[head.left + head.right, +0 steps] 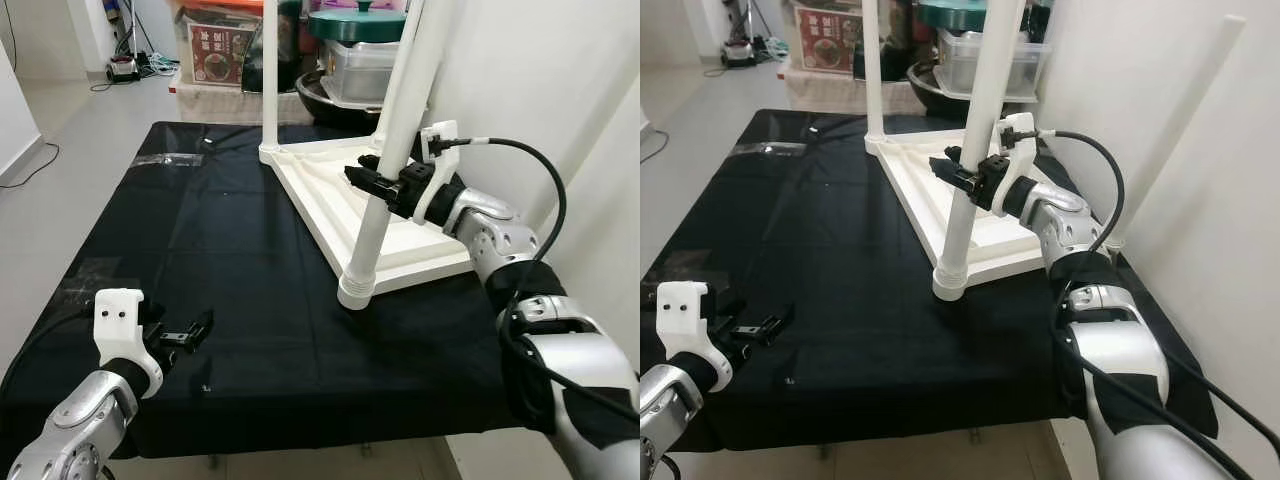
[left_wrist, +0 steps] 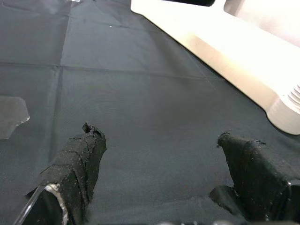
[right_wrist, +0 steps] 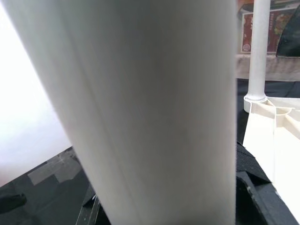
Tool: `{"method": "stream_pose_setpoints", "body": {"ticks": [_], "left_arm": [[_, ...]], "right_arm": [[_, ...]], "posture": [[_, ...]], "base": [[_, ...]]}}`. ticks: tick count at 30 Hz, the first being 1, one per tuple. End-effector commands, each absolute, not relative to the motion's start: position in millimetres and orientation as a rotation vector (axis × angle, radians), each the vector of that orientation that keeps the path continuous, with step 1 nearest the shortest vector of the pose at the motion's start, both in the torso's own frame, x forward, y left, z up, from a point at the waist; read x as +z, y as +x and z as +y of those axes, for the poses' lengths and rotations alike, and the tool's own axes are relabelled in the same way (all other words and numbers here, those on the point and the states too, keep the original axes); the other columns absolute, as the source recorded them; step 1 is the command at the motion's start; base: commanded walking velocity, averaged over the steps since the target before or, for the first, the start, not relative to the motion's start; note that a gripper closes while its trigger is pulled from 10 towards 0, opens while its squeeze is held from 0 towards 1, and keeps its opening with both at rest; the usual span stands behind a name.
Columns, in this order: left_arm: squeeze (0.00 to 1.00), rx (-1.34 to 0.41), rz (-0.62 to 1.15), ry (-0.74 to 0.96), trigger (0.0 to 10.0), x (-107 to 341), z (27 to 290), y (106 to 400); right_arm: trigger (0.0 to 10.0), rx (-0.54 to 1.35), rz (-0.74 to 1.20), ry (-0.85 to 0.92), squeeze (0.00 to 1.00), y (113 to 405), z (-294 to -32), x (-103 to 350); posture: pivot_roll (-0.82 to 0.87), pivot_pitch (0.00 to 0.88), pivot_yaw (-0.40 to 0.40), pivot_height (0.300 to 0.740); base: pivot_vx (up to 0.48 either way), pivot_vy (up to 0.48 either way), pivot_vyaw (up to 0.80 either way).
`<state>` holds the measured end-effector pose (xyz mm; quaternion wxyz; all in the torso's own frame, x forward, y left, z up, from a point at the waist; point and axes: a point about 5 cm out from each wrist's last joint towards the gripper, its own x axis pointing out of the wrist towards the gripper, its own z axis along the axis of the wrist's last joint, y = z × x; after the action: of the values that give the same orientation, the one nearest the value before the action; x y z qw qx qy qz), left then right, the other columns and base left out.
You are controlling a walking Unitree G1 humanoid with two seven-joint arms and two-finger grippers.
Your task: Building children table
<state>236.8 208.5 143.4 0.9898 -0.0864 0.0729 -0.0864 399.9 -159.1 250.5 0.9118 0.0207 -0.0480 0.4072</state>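
Now the right gripper (image 1: 372, 181) is clamped around the near white leg (image 1: 385, 170), which rises tilted from the upside-down white tabletop (image 1: 330, 195) at about one o'clock on the black cloth (image 1: 230, 270). Another leg (image 1: 270, 75) stands upright at the far corner. Down at seven o'clock, the left gripper (image 1: 188, 331) hovers over the cloth, fingers (image 2: 77, 161) spread wide and holding nothing, well apart from the tabletop.

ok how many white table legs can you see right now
3. One white round plastic leg stands in the near corner of the upturned white tabletop, at the right gripper; one in the far corner; one in the right corner, by the wall. More may be hidden.
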Motion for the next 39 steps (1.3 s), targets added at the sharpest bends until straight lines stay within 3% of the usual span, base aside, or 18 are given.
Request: {"method": "stream_pose_setpoints", "body": {"ticks": [1, 5, 6, 11, 13, 14, 15, 17, 23, 24, 28, 29, 34, 35, 36, 39], "left_arm": [[0.00, -0.193, 0.155, -0.171, 10.0, 142, 204, 235], [0.00, -0.194, 0.156, -0.171, 10.0, 141, 204, 235], [0.00, -0.191, 0.156, -0.171, 10.0, 141, 204, 235], [0.00, -0.183, 0.155, -0.175, 10.0, 141, 205, 233], [0.00, -0.178, 0.156, -0.177, 10.0, 140, 205, 234], [0.00, -0.178, 0.156, -0.177, 10.0, 140, 205, 234], [0.00, -0.178, 0.157, -0.171, 10.0, 139, 204, 235], [0.00, -0.173, 0.160, -0.170, 10.0, 139, 204, 236], [0.00, -0.168, 0.165, -0.187, 10.0, 137, 205, 237], [0.00, -0.167, 0.166, -0.195, 10.0, 137, 205, 237], [0.00, -0.168, 0.163, -0.206, 10.0, 137, 205, 239], [0.00, -0.168, 0.162, -0.207, 10.0, 137, 205, 239], [0.00, -0.169, 0.159, -0.218, 10.0, 137, 203, 239], [0.00, -0.169, 0.159, -0.219, 10.0, 137, 203, 239], [0.00, -0.169, 0.159, -0.220, 10.0, 137, 202, 239], [0.00, -0.171, 0.159, -0.221, 10.0, 137, 202, 239]], "right_arm": [[0.0, 0.813, -0.099, 0.041, 0.00, 400, -167, 249], [0.0, 0.748, -0.079, 0.037, 0.00, 402, -168, 245], [0.0, 0.558, -0.037, 0.043, 0.00, 408, -167, 236], [0.0, 0.201, 0.068, 0.096, 0.00, 408, -166, 212], [0.0, -0.020, 0.195, 0.271, 0.00, 398, -155, 184], [0.0, -0.020, 0.195, 0.271, 0.00, 398, -155, 184], [0.0, -0.086, 0.229, 0.295, 0.00, 381, -130, 167], [0.0, -0.109, 0.228, 0.287, 0.00, 367, -106, 162], [0.0, -0.083, 0.227, 0.272, 0.00, 362, -80, 163], [10.0, -0.044, 0.223, 0.248, 0.00, 365, -72, 167], [10.0, 0.063, 0.212, 0.220, 0.00, 371, -65, 179], [10.0, 0.080, 0.210, 0.220, 1.00, 371, -64, 181], [10.0, 0.114, 0.072, 0.166, 1.00, 383, -96, 219], [10.0, 0.143, 0.032, 0.153, 0.09, 386, -103, 230], [10.0, 0.161, 0.005, 0.147, 0.00, 388, -107, 237], [10.0, 0.397, -0.123, 0.177, 0.00, 391, -112, 262]], "posture": [[0.13, 0.000, -0.102, 0.740], [0.13, 0.000, -0.105, 0.740], [0.13, 0.000, -0.110, 0.740], [0.12, 0.000, -0.112, 0.740], [0.12, 0.000, -0.107, 0.740], [0.12, 0.000, -0.107, 0.740], [0.12, 0.000, -0.108, 0.740], [0.12, 0.000, -0.103, 0.740], [0.11, 0.000, -0.106, 0.740], [0.11, 0.000, -0.106, 0.740], [0.11, 0.000, -0.108, 0.740], [0.11, 0.000, -0.108, 0.740], [0.10, 0.000, -0.111, 0.740], [0.10, 0.000, -0.111, 0.740], [0.10, 0.000, -0.111, 0.740], [0.10, 0.000, -0.112, 0.740]], "base": [[0.000, 0.000, 0.00], [0.000, 0.000, 0.00], [0.000, 0.000, 0.00], [0.000, 0.000, 0.00], [0.000, 0.000, 0.00], [0.000, 0.000, 0.00], [0.000, 0.000, 0.00], [0.000, 0.000, 0.00], [0.000, 0.000, 0.00], [0.000, 0.000, 0.00], [0.000, 0.000, 0.00], [0.000, 0.000, 0.00], [0.000, 0.000, 0.00], [0.000, 0.000, 0.00], [0.000, 0.000, 0.00], [0.000, 0.000, 0.00]]}}
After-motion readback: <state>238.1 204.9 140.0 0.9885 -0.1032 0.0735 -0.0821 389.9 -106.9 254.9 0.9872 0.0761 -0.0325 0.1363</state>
